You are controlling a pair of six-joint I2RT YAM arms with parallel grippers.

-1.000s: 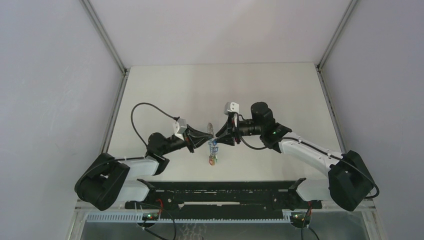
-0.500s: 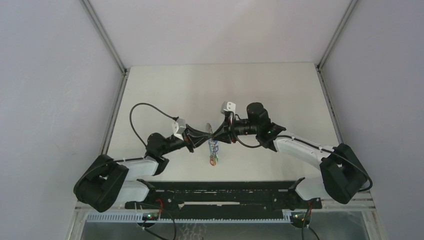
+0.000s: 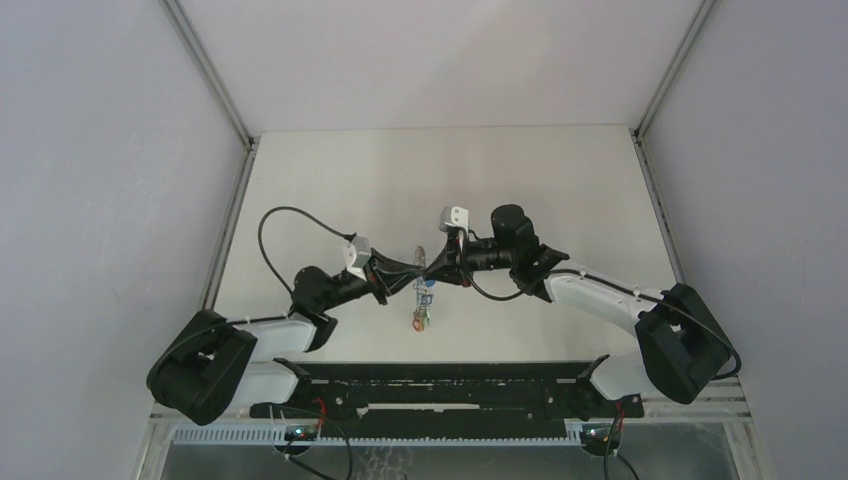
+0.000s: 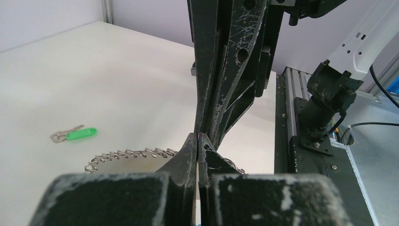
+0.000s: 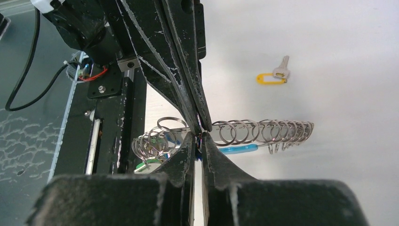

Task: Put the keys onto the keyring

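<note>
My two grippers meet tip to tip above the table's near middle, the left gripper [image 3: 415,270] against the right gripper [image 3: 436,270]. The keyring [image 3: 423,300] hangs edge-on between them, its coloured tags lowest. In the right wrist view its wire carries several small split rings [image 5: 259,132], with the turquoise sleeve [image 5: 237,149] just below. My left gripper [image 4: 198,136] is shut on the keyring's wire. My right gripper [image 5: 200,135] is shut, with the blue key's head showing only as a sliver between its tips. The green key [image 4: 75,134] and the yellow key [image 5: 273,76] lie on the table.
The black rail [image 3: 440,385] with its cables runs along the table's near edge, just behind both arms. Grey walls close in the white table [image 3: 560,170] on the left, right and far sides.
My right arm has pushed a little to the left toward the left gripper. The hanging keyring has shifted slightly left with it. The left gripper stays shut, and the right gripper has closed.
</note>
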